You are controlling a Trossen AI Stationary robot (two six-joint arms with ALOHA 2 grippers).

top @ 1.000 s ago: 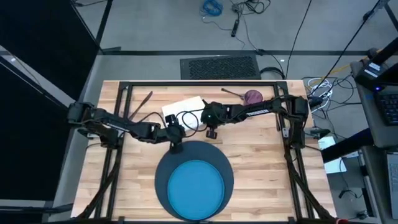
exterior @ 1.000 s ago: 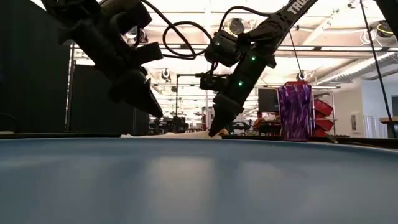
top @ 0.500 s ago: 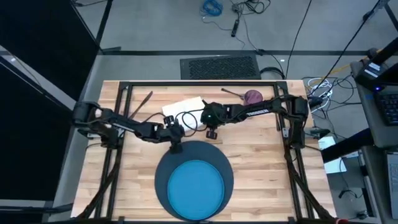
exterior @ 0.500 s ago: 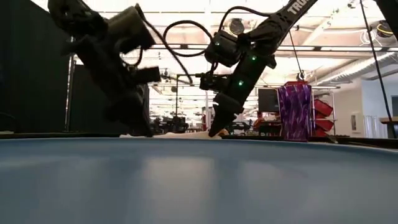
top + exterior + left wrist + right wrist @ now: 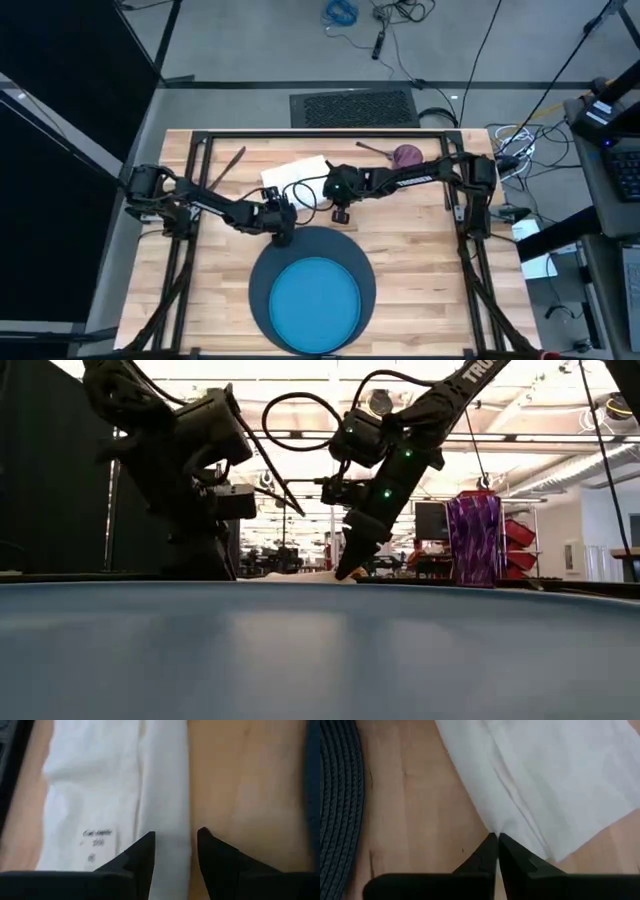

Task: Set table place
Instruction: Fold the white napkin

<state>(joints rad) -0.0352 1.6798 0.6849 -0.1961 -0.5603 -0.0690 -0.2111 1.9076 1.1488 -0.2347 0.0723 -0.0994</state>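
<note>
Wooden table (image 5: 200,300): white napkin (image 5: 298,172), thin, limp, best pinched at an edge; right gripper (image 5: 496,840) closed on its border, left gripper (image 5: 176,842) part-open astride another.

The tabletop (image 5: 420,250) is carrying the mat (image 5: 262,285) at its near edge; beyond the mat are lying the napkin (image 5: 297,172), a utensil (image 5: 229,165) and the cup (image 5: 406,156).

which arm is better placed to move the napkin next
Right, probably. The right hand is shut on the white napkin's edge; the left hand is open astride its edge, gripping nothing yet.
</note>
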